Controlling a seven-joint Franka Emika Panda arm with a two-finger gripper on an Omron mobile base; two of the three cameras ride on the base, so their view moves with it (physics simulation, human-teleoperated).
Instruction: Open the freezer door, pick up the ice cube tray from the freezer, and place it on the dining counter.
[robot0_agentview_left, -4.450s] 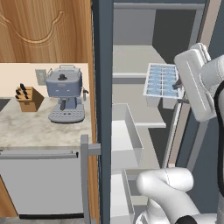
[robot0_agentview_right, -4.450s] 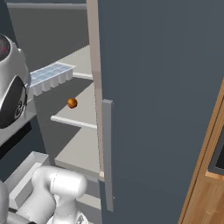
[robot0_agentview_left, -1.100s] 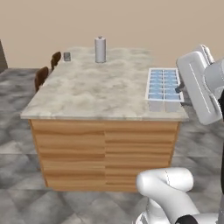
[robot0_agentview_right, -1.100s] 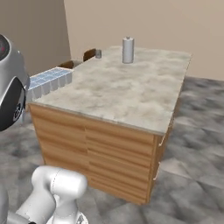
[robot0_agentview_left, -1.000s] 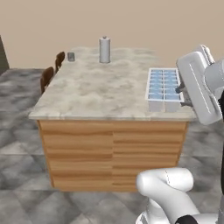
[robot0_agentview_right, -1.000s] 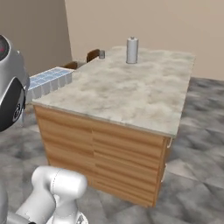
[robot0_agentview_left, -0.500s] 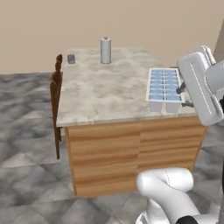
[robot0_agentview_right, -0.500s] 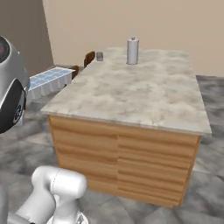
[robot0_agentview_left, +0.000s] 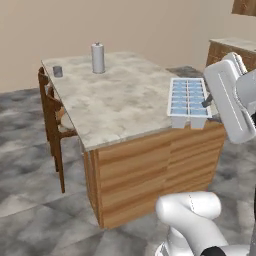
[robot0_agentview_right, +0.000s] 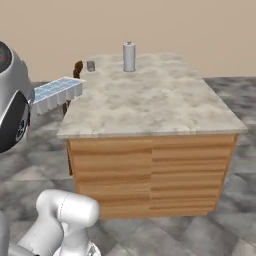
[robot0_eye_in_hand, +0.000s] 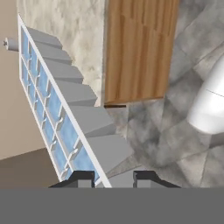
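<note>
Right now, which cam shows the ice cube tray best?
Left base view: the ice cube tray shows its whole top grid, seen against the dining counter. The right base view shows it side-on, partly hidden behind the arm. The hand view shows it close, edge-on.

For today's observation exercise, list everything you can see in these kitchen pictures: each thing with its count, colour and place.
dining counter: one, beige-grey marble top on wood drawers, centre of the room.
canister: one, grey, upright on the counter's far end.
small cup: one, dark grey, on the counter's far corner.
chairs: brown wood, at the counter's side; count unclear.
ice cube tray: one, white with pale blue cells, held in the air beside the counter.
gripper: one, dark fingers shut on the tray's end.
</note>
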